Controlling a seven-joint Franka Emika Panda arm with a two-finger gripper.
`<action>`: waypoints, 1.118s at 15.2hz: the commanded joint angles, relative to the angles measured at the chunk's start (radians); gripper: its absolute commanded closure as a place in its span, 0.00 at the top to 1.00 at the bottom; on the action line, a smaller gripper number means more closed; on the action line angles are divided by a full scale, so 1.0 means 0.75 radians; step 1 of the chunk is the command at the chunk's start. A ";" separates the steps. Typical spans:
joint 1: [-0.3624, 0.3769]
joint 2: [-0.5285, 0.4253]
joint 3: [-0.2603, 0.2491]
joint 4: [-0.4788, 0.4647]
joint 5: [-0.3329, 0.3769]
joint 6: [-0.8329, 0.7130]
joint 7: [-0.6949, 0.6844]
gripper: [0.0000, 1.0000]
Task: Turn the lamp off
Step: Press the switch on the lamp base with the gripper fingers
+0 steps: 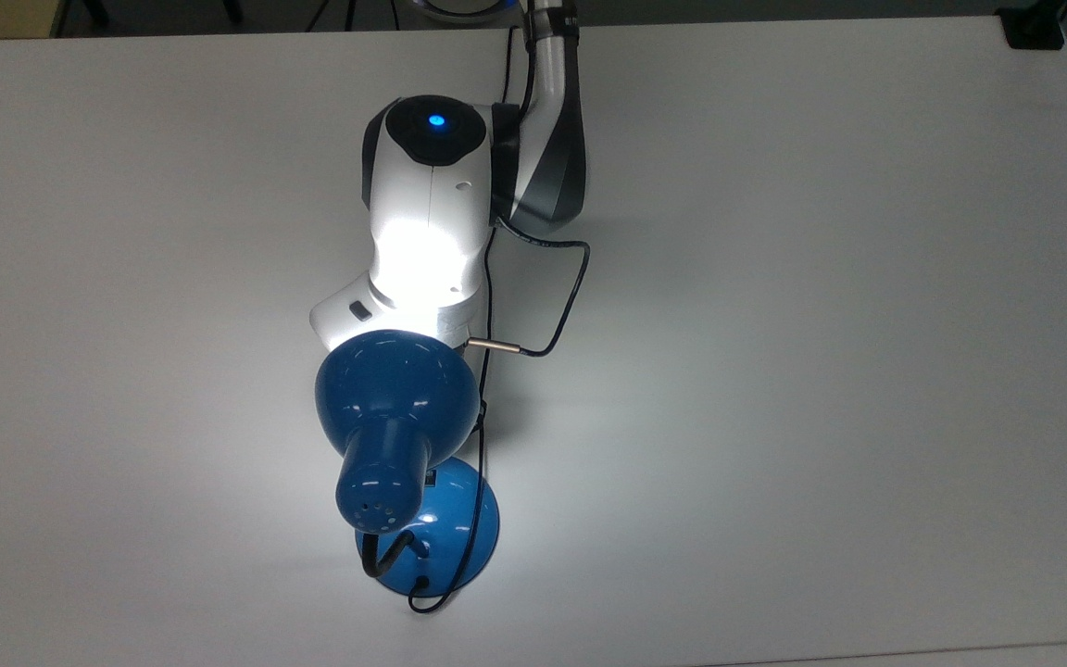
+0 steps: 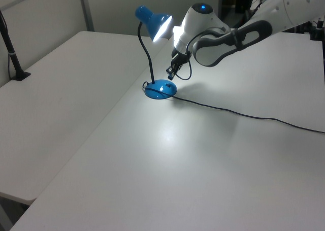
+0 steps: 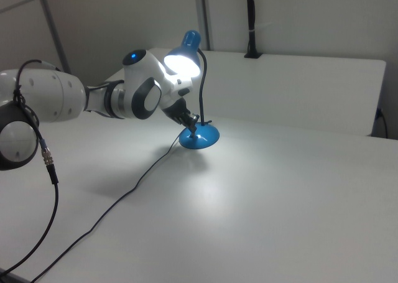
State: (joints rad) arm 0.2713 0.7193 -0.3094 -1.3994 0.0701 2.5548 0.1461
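Note:
The blue lamp (image 1: 395, 398) stands lit, its shade (image 2: 155, 23) throwing a bright pool of light on the white table. Its round base (image 2: 160, 89) sits below the black gooseneck. My gripper (image 2: 170, 75) hangs just above the base's right edge in the left view, shut with nothing in it. In the right view the gripper (image 3: 191, 127) is close over the left side of the base (image 3: 202, 137). In the top view the shade covers the gripper, and the white arm (image 1: 427, 232) reaches in from the top.
The lamp's thin black cord (image 2: 254, 117) trails across the table to the left view's right. A black clamp post (image 2: 12, 53) stands on the neighbouring table at the left view's left. A dark object (image 1: 1034, 32) sits at the top view's top right corner.

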 commanded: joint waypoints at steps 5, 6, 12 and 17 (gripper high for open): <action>0.029 0.078 0.001 0.033 0.001 0.064 0.026 0.00; 0.029 0.078 0.003 0.029 0.001 0.062 0.022 0.00; 0.039 0.090 0.003 -0.032 -0.063 0.064 0.020 0.00; 0.058 -0.040 0.003 -0.179 -0.069 0.056 -0.043 0.00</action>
State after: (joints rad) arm 0.2897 0.7560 -0.3066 -1.3964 0.0217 2.5910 0.1457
